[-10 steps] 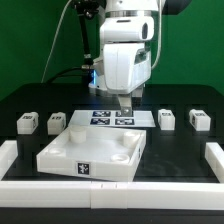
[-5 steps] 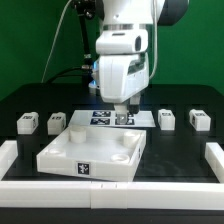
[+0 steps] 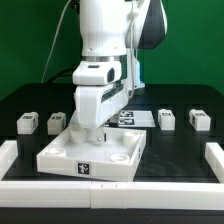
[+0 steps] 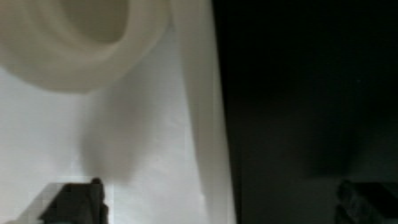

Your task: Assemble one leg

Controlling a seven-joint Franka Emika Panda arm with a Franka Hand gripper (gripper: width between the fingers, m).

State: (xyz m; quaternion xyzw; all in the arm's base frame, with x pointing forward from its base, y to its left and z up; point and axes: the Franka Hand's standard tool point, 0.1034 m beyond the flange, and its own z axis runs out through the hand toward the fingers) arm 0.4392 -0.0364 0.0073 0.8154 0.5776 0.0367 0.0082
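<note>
Four small white legs with marker tags lie on the black table: two at the exterior view's left (image 3: pixel 28 122) (image 3: pixel 57 122) and two at its right (image 3: pixel 167 118) (image 3: pixel 199 120). The large white square tabletop (image 3: pixel 70 158) lies in front, its corner sockets up. My gripper (image 3: pixel 87 131) hangs low over the middle of the tabletop's far edge. In the wrist view the gripper (image 4: pixel 217 205) is open and empty. One fingertip (image 4: pixel 75 200) is over the white tabletop (image 4: pixel 143 130) near a round socket (image 4: pixel 71 40). The other is over the dark table.
The marker board (image 3: pixel 128 119) lies behind the tabletop, partly hidden by the arm. White rails edge the table at the front (image 3: pixel 110 192) and at both sides.
The arm has swung from over the marker board toward the exterior view's left and forward, down to the middle of the tabletop's far edge. The legs and tabletop have not moved.
</note>
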